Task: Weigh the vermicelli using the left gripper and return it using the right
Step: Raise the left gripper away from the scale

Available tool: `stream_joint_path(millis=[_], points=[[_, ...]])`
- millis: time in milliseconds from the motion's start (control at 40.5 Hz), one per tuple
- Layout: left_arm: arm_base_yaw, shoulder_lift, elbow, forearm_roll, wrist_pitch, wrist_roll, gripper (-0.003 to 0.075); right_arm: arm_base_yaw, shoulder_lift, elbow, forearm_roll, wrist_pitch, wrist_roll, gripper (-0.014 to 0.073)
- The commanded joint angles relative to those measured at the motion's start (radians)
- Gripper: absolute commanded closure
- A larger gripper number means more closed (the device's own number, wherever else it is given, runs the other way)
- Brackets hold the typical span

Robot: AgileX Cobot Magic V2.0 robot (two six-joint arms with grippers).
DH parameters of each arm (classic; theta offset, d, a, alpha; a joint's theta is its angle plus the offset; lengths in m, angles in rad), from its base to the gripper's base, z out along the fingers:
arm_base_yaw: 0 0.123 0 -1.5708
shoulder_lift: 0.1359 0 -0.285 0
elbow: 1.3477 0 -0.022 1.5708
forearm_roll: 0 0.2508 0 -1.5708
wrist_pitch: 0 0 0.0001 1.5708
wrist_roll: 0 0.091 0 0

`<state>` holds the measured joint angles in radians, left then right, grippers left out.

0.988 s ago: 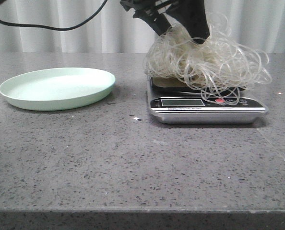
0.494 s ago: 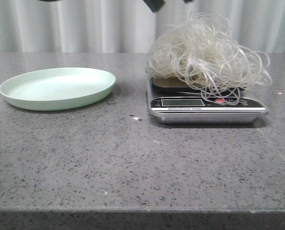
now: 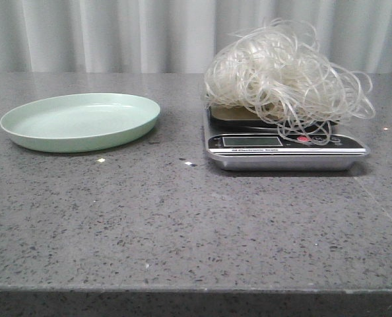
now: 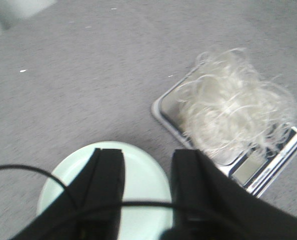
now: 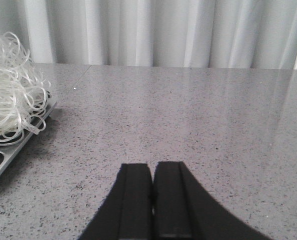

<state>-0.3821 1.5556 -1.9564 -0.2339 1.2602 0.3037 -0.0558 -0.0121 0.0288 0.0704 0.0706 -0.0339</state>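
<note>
a: where does the vermicelli (image 3: 285, 76) sit?

b: heaped on the scale (image 3: 285, 148), which stands at three o'clock of the green plate (image 3: 80, 122), well apart from it on the grey table (image 3: 183, 224). a few loops hang over the scale's front, down beside the display (one red button shows through them).

a: and the left gripper (image 4: 147, 165)?

b: it is spread apart and holds nothing. its wrist view looks down on the plate between the fingers (image 4: 108, 172), with the scale and noodles off at two o'clock.

a: the right gripper (image 5: 152, 187)?

b: pressed closed, empty, low over bare table. the noodles and a corner of the scale lie at ten o'clock from it, well apart.
</note>
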Motion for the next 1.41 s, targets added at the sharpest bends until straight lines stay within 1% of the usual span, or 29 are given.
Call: stream_joint_path(millis=[0,74,148,296,469,618,692,741,791,815,914,1013,1186,1334,1384], points=[[0.038,-0.112,0.038,0.004,-0.040,-0.021,0.0531,-0.007,-0.014,-0.009,0.005,-0.088,-0.004,0.0442],[0.073,-0.173,0.106,0.006,-0.059,-0.020,0.0589,-0.007,-0.014,-0.009,0.005,-0.088,-0.004,0.0442],[0.104,-0.242,0.195,0.017,-0.104,-0.023,0.0575,-0.007,-0.014,-0.009,0.005,-0.088,-0.004,0.0442],[0.180,-0.409,0.423,0.023,-0.228,-0.035,0.0575,-0.007,-0.014,-0.009,0.005,-0.097,-0.004,0.0442],[0.267,-0.622,0.698,0.052,-0.404,-0.041,0.0575,-0.007,-0.014,-0.009,0.022,-0.114,-0.001,0.0442],[0.273,-0.793,0.927,0.080,-0.544,-0.041,0.0575,-0.007,-0.014,-0.010,0.155,-0.197,0.001,0.0442],[0.273,-0.875,1.035,0.081,-0.611,-0.041,0.0575,-0.007,-0.014,-0.014,0.257,-0.258,0.001,0.0442],[0.273,-0.923,1.099,0.081,-0.657,-0.042,0.0575,-0.007,-0.014,-0.032,0.339,-0.264,0.001,0.0442],[0.273,-0.969,1.159,0.081,-0.708,-0.042,0.0575,-0.007,-0.014,-0.055,0.384,-0.242,0.001,0.0442],[0.273,-0.995,1.190,0.081,-0.738,-0.042,0.0575,-0.007,-0.013,-0.074,0.407,-0.219,0.001,0.0442],[0.273,-1.073,1.277,0.079,-0.843,-0.042,0.0575,-0.007,0.008,-0.156,0.409,-0.119,0.001,0.0442],[0.273,-1.129,1.332,0.079,-0.925,-0.042,0.0575,-0.006,0.076,-0.293,0.366,-0.023,-0.006,0.0442],[0.273,-1.140,1.343,0.079,-0.922,-0.042,0.0575,-0.006,0.278,-0.557,0.249,0.117,-0.113,0.0442],[0.273,-1.140,1.343,0.079,-0.921,-0.042,0.0575,-0.005,0.490,-0.822,0.248,0.282,-0.224,0.0442],[0.273,-1.140,1.343,0.079,-0.921,-0.042,0.0575,0.021,0.545,-0.889,0.248,0.314,-0.257,0.0442]])
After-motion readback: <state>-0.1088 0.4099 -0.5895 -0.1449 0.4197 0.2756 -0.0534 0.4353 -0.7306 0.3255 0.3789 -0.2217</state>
